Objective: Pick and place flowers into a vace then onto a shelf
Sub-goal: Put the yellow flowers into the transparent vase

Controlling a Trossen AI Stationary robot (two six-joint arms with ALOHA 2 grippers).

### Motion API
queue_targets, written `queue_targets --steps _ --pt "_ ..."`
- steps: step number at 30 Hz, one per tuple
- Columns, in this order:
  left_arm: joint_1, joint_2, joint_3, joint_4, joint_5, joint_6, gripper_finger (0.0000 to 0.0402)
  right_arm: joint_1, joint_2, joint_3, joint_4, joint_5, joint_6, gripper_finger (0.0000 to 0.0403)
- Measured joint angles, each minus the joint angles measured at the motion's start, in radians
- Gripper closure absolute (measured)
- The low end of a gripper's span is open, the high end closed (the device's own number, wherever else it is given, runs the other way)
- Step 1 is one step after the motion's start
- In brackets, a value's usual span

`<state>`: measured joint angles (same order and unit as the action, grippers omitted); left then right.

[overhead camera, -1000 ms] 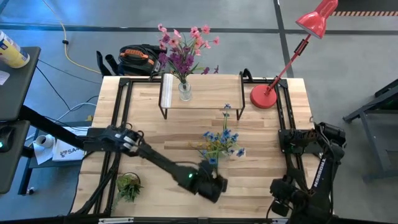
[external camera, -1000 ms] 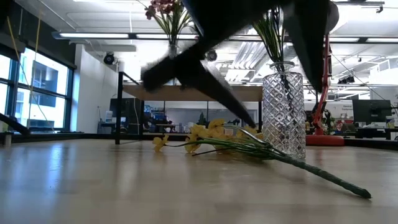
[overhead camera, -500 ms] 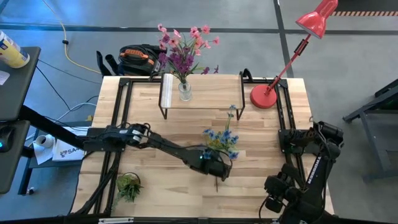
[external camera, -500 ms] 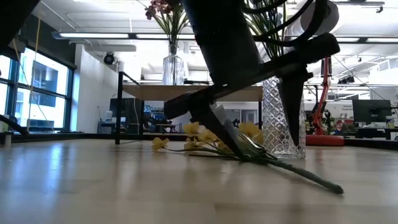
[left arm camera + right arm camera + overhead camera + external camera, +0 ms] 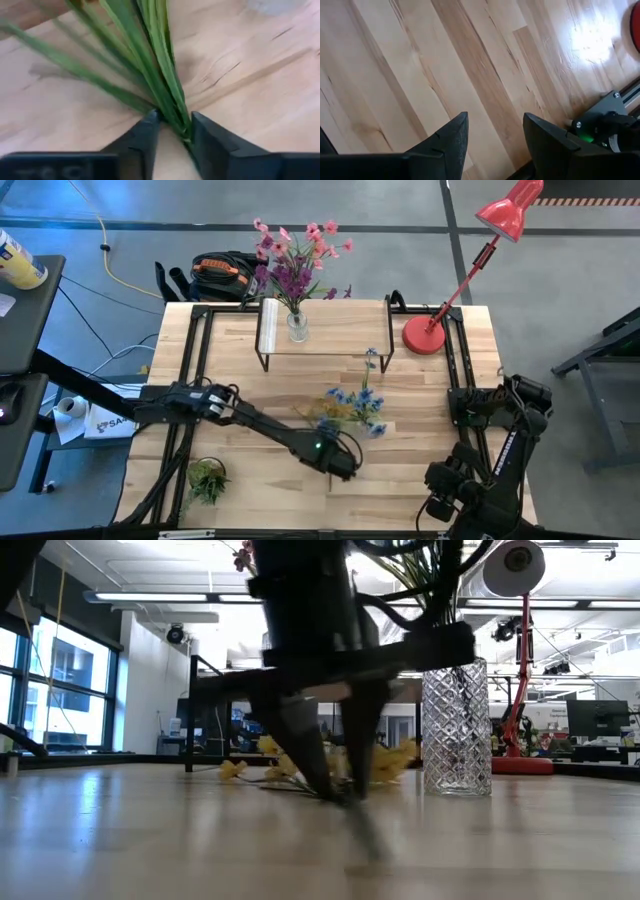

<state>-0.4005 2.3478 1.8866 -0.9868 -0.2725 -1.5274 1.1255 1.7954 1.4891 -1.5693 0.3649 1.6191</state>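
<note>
Around the low riser shelf with a light wooden plank top and thin black legs [image 5: 322,327]: a clear glass vase of pink and purple flowers [image 5: 293,257] stands on its left part, a red desk lamp [image 5: 462,272] has its base just right of it, and a small green plant tuft [image 5: 207,478] lies well apart toward the table's front left corner. A second, cut-glass vase [image 5: 456,727] stands in front of the shelf, with the blue flowers in it, just beside the yellow long-stemmed flowers [image 5: 352,405].

In the low view my left arm blocks most of that bunch; only yellow blooms show either side of it, and the stem ends are blurred.

My left arm reaches slantwise across the table, and my left gripper [image 5: 172,131] sits in front of the shelf, its 2 fingers closed on the green stems. My right gripper [image 5: 494,136] waits at the table's front right corner, fingers spread over bare wood.
</note>
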Motion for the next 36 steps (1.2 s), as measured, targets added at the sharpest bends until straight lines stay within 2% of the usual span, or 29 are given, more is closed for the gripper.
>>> queue_targets --steps 4,9,14,18,23,28,30,32,34,36 --pt "-0.019 0.0 -0.001 -0.057 0.017 -0.006 0.0305 0.0 0.0 0.0 0.0 0.007 -0.004 0.0221" --pt "-0.038 0.0 -0.001 -0.077 0.047 -0.001 0.0348 0.0 0.0 0.0 0.002 0.007 -0.004 0.0221" --pt "-0.092 -0.016 -0.003 -0.087 0.038 -0.1 0.035 0.0 0.0 0.0 0.005 0.009 -0.004 0.0221" --pt "-0.166 -0.045 -0.01 -0.117 -0.043 -0.27 0.0351 0.0 0.0 0.0 0.007 0.014 -0.004 0.0221" --pt "-0.285 -0.115 -0.008 -0.135 -0.325 -0.484 0.0352 0.0 0.0 0.0 0.008 0.039 -0.01 0.0221" --pt "-0.402 -0.146 -0.008 -0.042 -0.815 -0.535 0.0352 0.0 0.0 0.0 0.052 0.114 -0.07 0.0221" --pt "-0.435 -0.164 -0.007 0.048 -1.024 -0.464 0.0352 -0.004 0.0 0.0 0.073 0.148 -0.099 0.0221" --pt "-0.453 -0.169 -0.004 0.196 -1.179 -0.298 0.0349 -0.01 0.0 0.0 0.082 0.169 -0.12 0.0221" --pt "-0.463 -0.17 -0.004 0.368 -1.259 -0.075 0.0339 -0.021 0.0 0.0 0.083 0.186 -0.14 0.0221" --pt "-0.465 -0.173 0.0 0.542 -1.269 0.171 0.0332 -0.033 0.0 0.0 0.083 0.203 -0.156 0.0221"
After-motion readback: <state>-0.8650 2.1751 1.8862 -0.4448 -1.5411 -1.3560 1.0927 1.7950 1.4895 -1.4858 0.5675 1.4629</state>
